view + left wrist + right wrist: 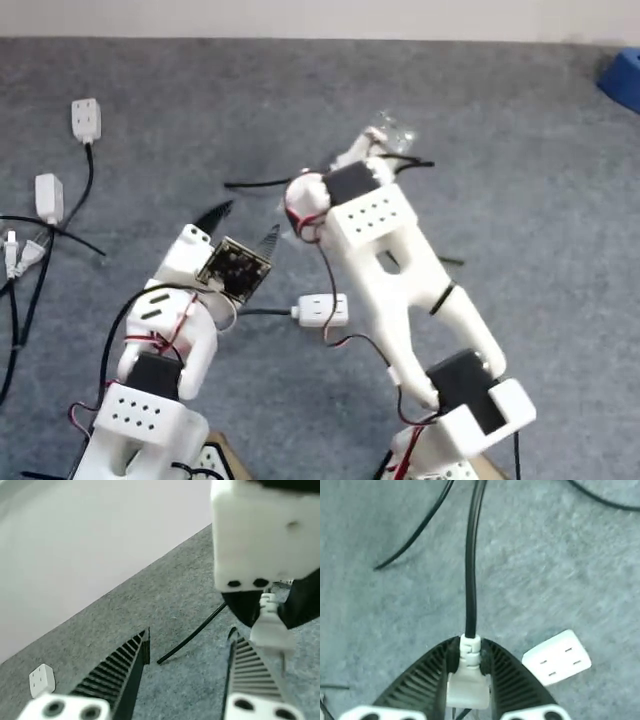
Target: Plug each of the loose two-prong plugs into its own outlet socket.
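One plug is sitting clamped in my right gripper, not yet seated; a socket is lying just beside that gripper. My left gripper is hanging half open, holding nothing.

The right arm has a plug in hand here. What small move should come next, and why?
Probably shift the right end effector sideways to bring its plug over the white socket. It is shut on the plug, and the socket lies face up on the carpet beside it. The prongs are hidden, so alignment is unclear.
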Robot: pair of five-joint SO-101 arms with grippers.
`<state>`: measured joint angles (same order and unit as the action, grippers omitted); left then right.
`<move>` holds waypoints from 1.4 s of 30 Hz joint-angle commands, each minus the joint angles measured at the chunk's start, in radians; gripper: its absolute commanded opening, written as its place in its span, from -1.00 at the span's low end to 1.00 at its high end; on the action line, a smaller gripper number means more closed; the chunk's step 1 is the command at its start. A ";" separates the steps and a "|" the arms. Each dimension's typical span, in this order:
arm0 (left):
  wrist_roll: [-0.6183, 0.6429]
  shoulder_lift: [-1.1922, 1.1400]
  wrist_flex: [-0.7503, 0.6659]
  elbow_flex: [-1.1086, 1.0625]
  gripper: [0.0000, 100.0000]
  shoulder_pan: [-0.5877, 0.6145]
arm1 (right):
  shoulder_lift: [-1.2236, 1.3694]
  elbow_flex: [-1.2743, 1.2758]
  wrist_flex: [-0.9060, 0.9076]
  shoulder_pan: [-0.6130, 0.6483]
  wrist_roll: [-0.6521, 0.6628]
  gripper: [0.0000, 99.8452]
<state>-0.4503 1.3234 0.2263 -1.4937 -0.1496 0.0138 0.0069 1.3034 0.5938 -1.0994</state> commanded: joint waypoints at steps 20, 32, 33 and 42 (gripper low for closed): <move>0.011 0.007 0.044 0.001 -0.50 -0.031 | -0.081 -0.054 0.062 0.041 0.098 -0.99; 0.043 0.013 0.072 0.042 -0.50 -0.028 | -0.065 -0.050 0.074 -0.012 0.104 -0.99; 0.044 0.013 0.104 0.058 -0.50 -0.028 | -0.045 -0.054 0.074 -0.024 0.103 -0.99; 0.046 0.013 0.224 0.101 -0.50 -0.114 | 0.008 -0.099 0.008 -0.113 0.068 -0.99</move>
<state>-0.4135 1.3249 0.4335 -1.4400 -0.1972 0.0338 -0.0407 1.3295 0.5094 -1.0180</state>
